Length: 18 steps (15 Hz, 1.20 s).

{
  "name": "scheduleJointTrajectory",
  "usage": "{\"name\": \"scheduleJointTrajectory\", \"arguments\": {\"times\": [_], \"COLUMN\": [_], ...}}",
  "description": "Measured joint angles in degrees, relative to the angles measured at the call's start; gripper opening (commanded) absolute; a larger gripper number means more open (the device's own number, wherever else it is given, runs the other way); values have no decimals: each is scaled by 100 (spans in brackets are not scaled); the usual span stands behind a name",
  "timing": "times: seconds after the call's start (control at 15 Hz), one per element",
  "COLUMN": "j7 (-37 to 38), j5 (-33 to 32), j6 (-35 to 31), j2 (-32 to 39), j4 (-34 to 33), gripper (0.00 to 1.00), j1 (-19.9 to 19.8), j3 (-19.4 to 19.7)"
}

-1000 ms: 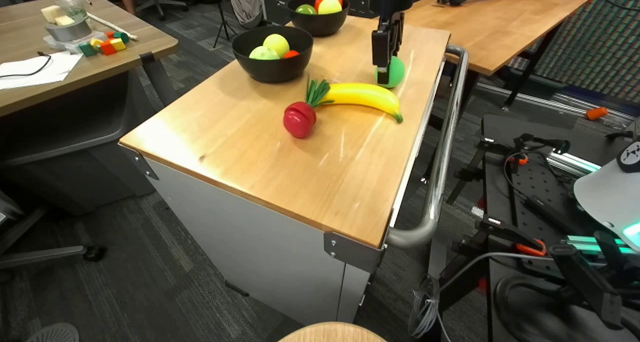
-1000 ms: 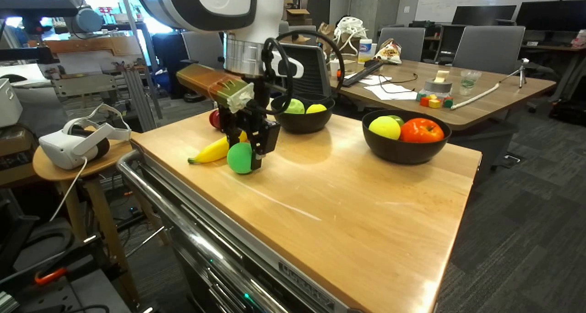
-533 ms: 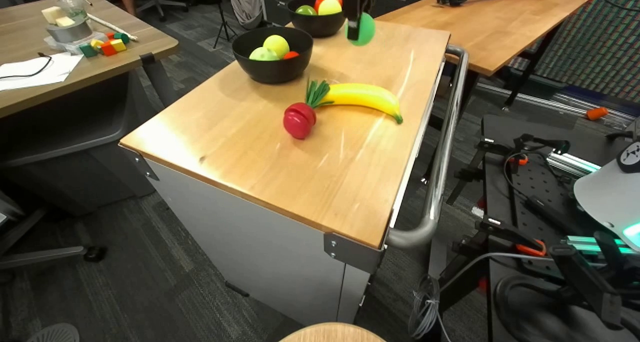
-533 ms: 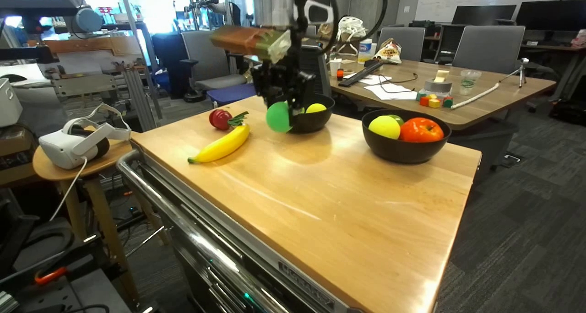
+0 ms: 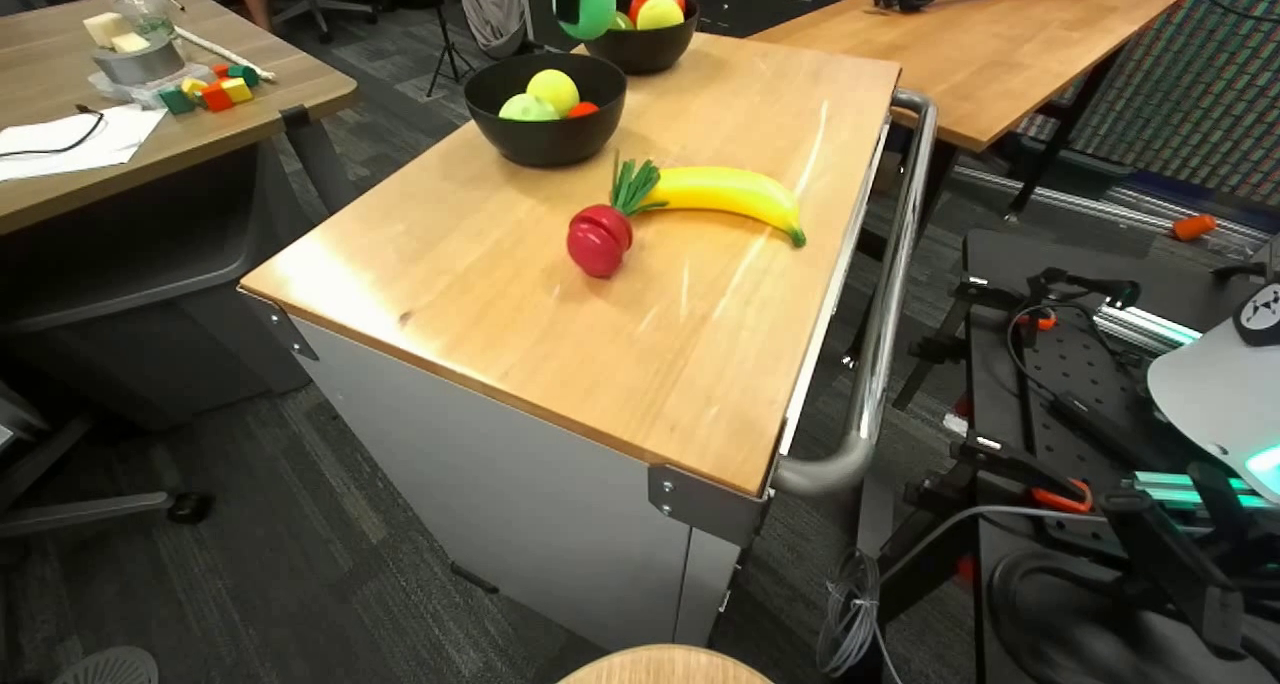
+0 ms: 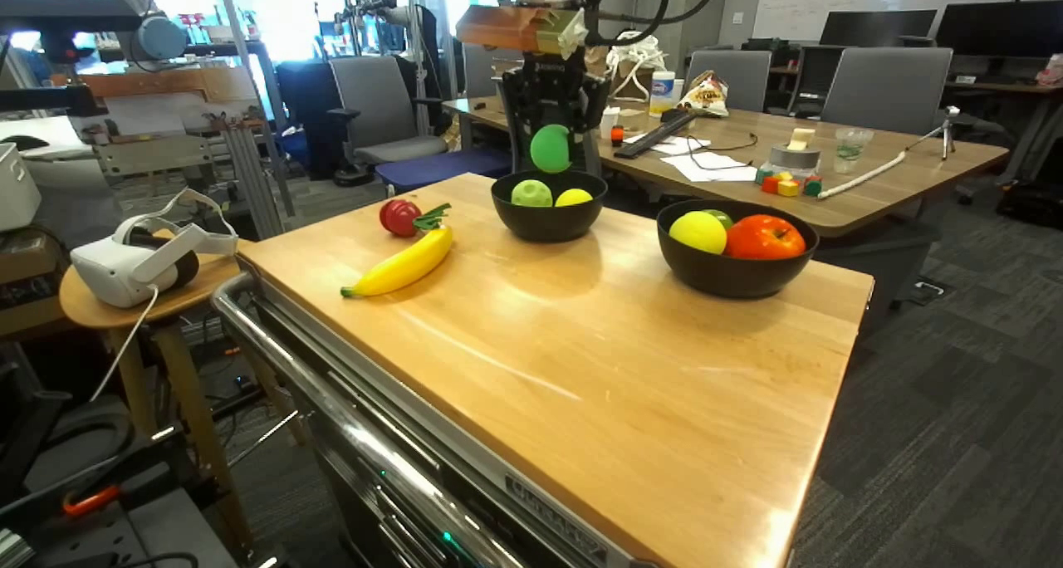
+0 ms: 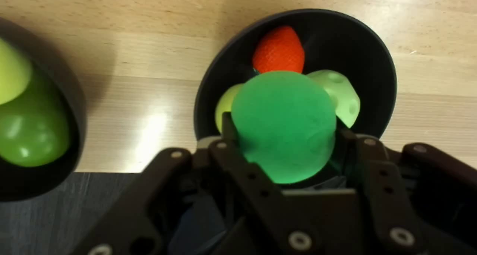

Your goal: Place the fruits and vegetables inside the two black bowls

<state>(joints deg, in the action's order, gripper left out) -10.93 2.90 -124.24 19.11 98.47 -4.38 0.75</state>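
Hand (image 7: pixel 284 130): grips smooth green toy ball (image 6: pixel 550 148) from both sides
Round black bowl (image 6: pixel 548 224): beneath, likely drop spot
Curved yellow banana (image 6: pixel 403 265): nearer, on tabletop (image 6: pixel 648 352), presumably queued

1. In an exterior view the gripper (image 6: pixel 551 146) clasps a green ball (image 6: pixel 549 149) above the farther black bowl (image 6: pixel 548 222).
2. That bowl holds a pale green round piece (image 6: pixel 531 193) and, beside it, a yellow fruit (image 6: pixel 574 198).
3. The nearer black bowl (image 6: pixel 735 276) holds a yellow round fruit (image 6: pixel 696 232), a red tomato (image 6: pixel 765 237) and a green piece (image 6: pixel 721 217) partly hidden behind them.
4. A banana (image 6: pixel 403 265) lies on the wooden top (image 6: pixel 581 327); a red piece with green leaves (image 6: pixel 399 217) lies by its far end; whether they touch cannot be told.
5. A white headset (image 6: pixel 108 266) sits on a round stool (image 6: pixel 178 298) beside the wooden top.
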Motion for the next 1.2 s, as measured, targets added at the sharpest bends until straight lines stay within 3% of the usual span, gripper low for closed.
{"name": "scheduleJointTrajectory", "arguments": {"times": [0.13,0.2,0.27,0.4,0.8,1.0,1.2], "j7": [-25,-40,-68,-172,-843,-1220,-1708], "j5": [4,4,3,-52,-185,-172,-197], "j6": [418,625,817,1145,1705,1696,1668], "j2": [538,773,978,1300,1334,962,324], "j4": [-582,-874,-1159,-1708,-2482,-2317,-1683], "gripper": [31,81,82,97,100,100,100], "j1": [1,1,1,-1,-31,-119,-260], "j3": [-90,-107,-110,-110,-110,-112,-106]}}
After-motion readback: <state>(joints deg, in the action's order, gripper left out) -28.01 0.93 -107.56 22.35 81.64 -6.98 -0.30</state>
